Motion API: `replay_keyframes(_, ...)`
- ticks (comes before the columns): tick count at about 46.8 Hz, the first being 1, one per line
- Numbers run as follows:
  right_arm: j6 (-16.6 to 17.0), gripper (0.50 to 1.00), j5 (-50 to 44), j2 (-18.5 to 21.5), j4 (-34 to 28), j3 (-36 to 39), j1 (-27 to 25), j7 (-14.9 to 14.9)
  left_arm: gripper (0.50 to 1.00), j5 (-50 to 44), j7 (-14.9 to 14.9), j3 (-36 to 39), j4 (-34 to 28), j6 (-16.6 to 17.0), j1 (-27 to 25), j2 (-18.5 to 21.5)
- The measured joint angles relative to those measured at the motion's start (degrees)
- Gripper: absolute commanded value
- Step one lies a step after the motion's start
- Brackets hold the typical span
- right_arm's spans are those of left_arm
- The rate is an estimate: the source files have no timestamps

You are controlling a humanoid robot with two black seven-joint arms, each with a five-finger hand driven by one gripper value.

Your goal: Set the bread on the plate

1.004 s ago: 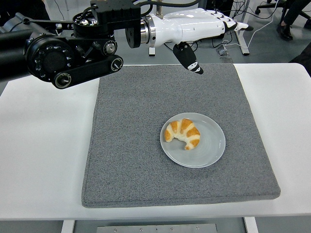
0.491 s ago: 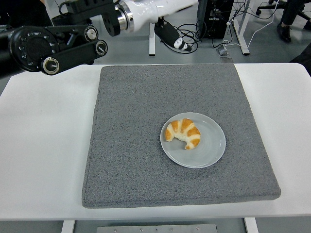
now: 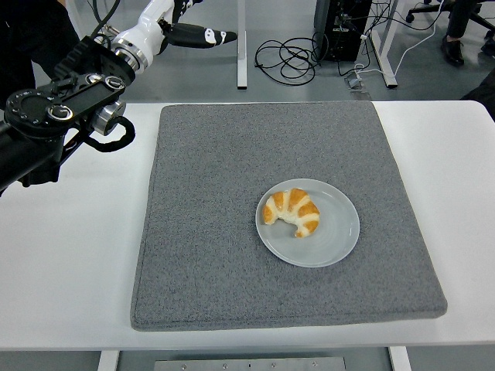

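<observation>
One bread [image 3: 291,212] lies on the plate [image 3: 340,236], right of mat [image 3: 209,232] centre, so placement looks done. Left hand [image 3: 189,32] far-left, fingers extended, holding nothing.

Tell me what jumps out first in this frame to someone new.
A golden croissant lying on a pale grey plate, right of centre on the dark grey mat. The left arm is up in the top left corner, its white hand beyond the table's far edge, holding nothing.
</observation>
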Motion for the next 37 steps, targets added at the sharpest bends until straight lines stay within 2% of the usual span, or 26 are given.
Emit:
replay_keyframes(3, 0.0, 1.0, 0.0, 0.0, 0.0, 0.0, -0.01, -0.01, 0.975, -0.92, 0.1, -1.06, 3.87, -0.75, 1.04, -2.9)
replay_keyframes(7, 0.0, 1.0, 0.0, 0.0, 0.0, 0.0, -0.01, 0.0, 0.977, -4.35, 0.35, -3.37, 8.6, -5.12, 2.12, -6.2)
replay_keyframes(12, 0.0, 1.0, 0.0, 0.01, 0.62, -0.02, 0.35, 0.04, 0.977, -9.06, 0.7, -5.23, 11.31, -8.4, 3.32, -6.94)
replay_keyframes(18, 0.09, 1.0, 0.0, 0.0, 0.72, -0.07, 0.84, 0.04, 0.977, -12.82, 0.94, -7.25, 11.88, -9.25, 5.45, -7.03)
replay_keyframes(25, 0.09, 1.0, 0.0, 0.0, 0.78, -0.18, 0.81, 0.04, 0.977, -17.66, 1.57, -13.7, 13.6, -11.33, 8.53, -7.01)
replay_keyframes(31, 0.08, 1.0, 0.0, 0.0, 0.79, -0.19, 0.79, 0.03, 0.977, -19.41, 2.98, -19.71, 13.91, -11.76, 9.46, -7.01)
replay_keyframes(37, 0.09, 1.0, 0.0, 0.0, 0.74, -0.23, 0.78, 0.03, 0.978, -19.47, 3.8, -21.0, 13.91, -11.77, 9.51, -7.01)
